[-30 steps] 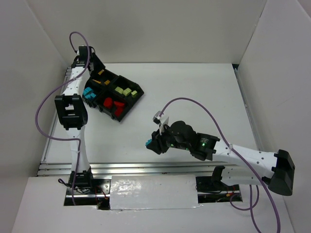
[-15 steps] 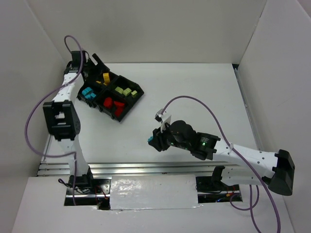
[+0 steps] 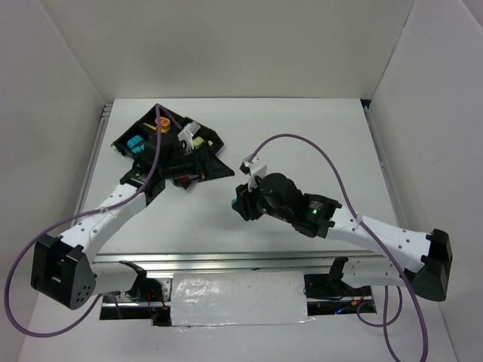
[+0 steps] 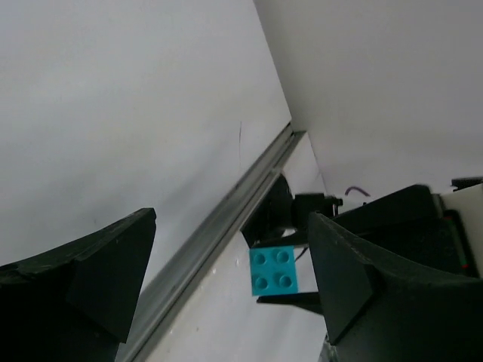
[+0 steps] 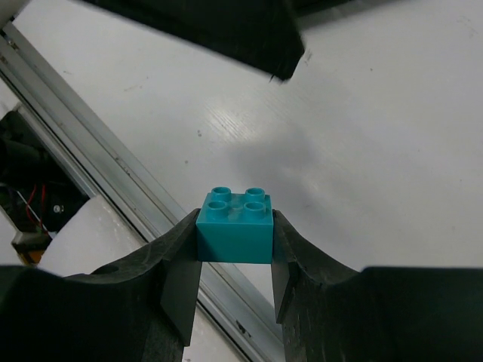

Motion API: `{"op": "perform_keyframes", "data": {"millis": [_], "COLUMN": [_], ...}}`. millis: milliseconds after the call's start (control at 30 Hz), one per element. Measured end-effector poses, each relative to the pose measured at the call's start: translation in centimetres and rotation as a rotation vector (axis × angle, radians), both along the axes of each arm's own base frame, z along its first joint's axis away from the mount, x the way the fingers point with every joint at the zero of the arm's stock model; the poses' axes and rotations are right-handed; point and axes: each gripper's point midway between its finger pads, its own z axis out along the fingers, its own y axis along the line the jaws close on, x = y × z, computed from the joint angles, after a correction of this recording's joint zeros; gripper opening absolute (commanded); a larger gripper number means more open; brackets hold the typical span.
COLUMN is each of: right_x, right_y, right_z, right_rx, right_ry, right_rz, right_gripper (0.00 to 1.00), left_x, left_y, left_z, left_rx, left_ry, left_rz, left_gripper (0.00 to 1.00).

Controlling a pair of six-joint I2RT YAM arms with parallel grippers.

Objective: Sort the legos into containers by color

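The white bench (image 3: 317,143) carries the black tray (image 3: 127,140) on its far left part. My left arm (image 3: 106,215) lies stretched in a slant from the near edge up to the tray. Its wrist is high over the tray's near right side, so some compartments are hidden. My right arm (image 3: 370,234) reaches leftward with a bent elbow and ends to the right of the tray, apart from it. My left claw (image 4: 232,219) is spread wide, with nothing between its fingers. My right claw (image 5: 234,226) pinches one teal brick (image 5: 234,237), studs toward my left claw, over the bench. Inside the tray, teal bricks (image 3: 136,143) sit in the left compartment.
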Motion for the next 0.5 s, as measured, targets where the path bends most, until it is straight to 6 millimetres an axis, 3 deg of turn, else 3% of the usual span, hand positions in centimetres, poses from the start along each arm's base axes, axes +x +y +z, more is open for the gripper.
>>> {"op": "perform_keyframes", "data": {"millis": [133,500], "right_x": [-0.3,-0.9], "right_y": [-0.1,-0.1], "right_z": [-0.3,0.4], "right_rx": [-0.009,0.023], "right_ry": [0.012,0.013], "right_rz": [0.010,0.037], "right_gripper": [0.00,0.00], "left_x": [-2.2,-6.8], "left_y": [-0.5,-3.4], "left_z": [-3.1,-3.1], "left_rx": [0.011,-0.083], "left_ry": [0.103,0.135], "left_rz": [-0.058,-0.224], "left_gripper": [0.91,0.92]}}
